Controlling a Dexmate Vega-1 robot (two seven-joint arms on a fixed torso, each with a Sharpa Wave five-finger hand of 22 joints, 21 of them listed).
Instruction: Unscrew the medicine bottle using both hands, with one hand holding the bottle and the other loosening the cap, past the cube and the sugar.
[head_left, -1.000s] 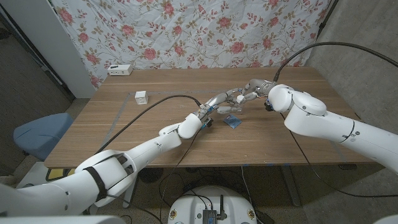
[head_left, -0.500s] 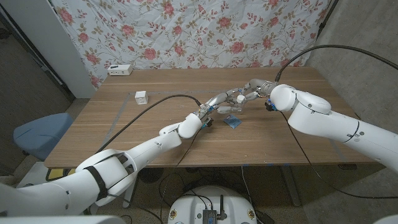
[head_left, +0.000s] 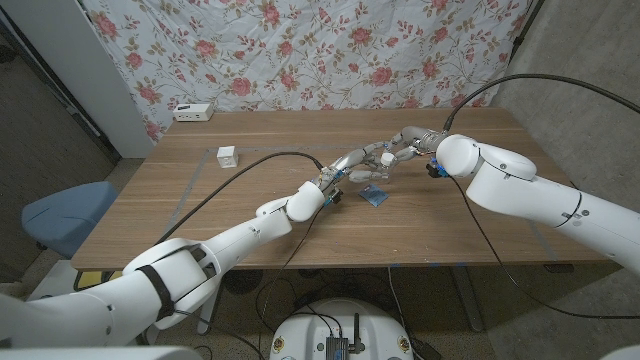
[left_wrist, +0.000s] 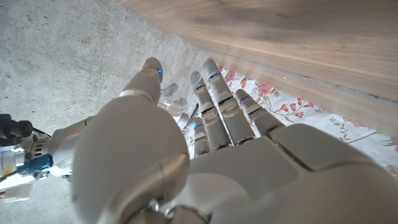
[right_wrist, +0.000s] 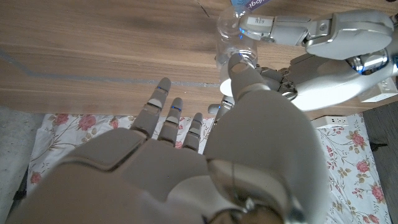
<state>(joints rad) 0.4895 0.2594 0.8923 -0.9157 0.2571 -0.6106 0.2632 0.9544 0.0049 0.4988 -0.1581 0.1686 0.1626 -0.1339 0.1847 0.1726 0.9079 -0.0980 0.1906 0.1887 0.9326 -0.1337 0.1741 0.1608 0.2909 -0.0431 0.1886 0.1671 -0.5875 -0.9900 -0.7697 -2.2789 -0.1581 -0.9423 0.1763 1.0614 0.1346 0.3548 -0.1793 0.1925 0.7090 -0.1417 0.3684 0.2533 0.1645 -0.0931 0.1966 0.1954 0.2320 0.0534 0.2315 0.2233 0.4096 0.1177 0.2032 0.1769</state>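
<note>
1. Head view: both robot arms reach to the middle of the wooden table (head_left: 200, 215), and the two hands meet there above the wood.
2. The left hand (head_left: 352, 165) holds the clear medicine bottle (head_left: 365, 172). Its fingers wrap around the bottle's body.
3. The right hand (head_left: 403, 146) is at the bottle's top end. In the right wrist view its thumb touches the white cap (right_wrist: 229, 88), and its other fingers (right_wrist: 163, 94) are spread apart. I cannot tell if it grips the cap.
4. A small blue packet (head_left: 375, 196) lies flat on the table, just beside the hands, on the near side.
5. A white cube (head_left: 228, 156) sits well apart, toward the robot's left.
6. A white box (head_left: 193, 112) rests at the table's far edge, by the flowery cloth (head_left: 300, 50).
</note>
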